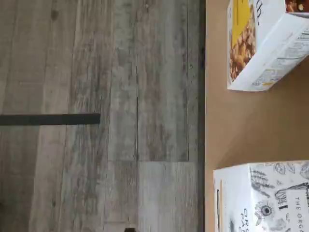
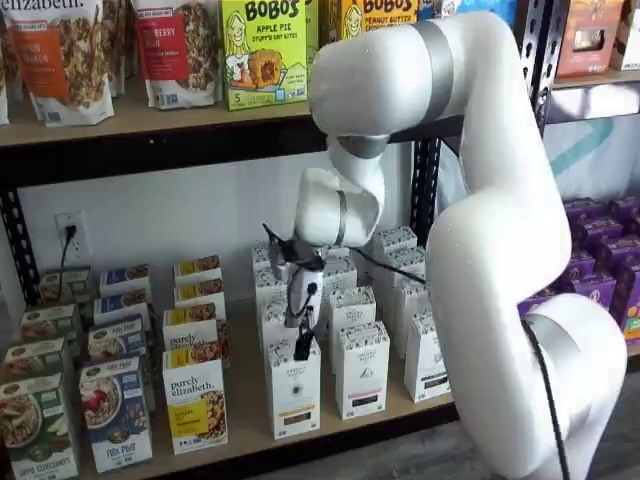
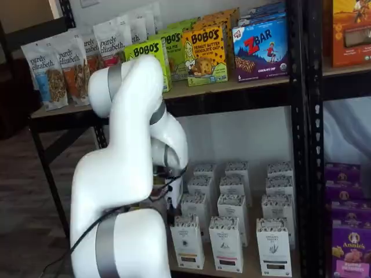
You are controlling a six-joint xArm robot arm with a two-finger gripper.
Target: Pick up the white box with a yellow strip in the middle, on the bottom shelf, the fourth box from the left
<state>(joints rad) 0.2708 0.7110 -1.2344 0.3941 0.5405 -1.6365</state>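
Tall narrow white carton with tan-yellow strip (image 2: pixel 294 388) stands untouched at the front edge of the light tan wooden bottom shelf (image 2: pixel 245 412), between the wider yellow-labelled "purely elizabeth" box (image 2: pixel 194 405) and a similar black-labelled white carton (image 2: pixel 361 369). Just above it hangs the white-bodied gripper (image 2: pixel 303 345), fingers seen side-on; jaws apparently spread wide, holding nothing. Descent, grasp and lift all remain.
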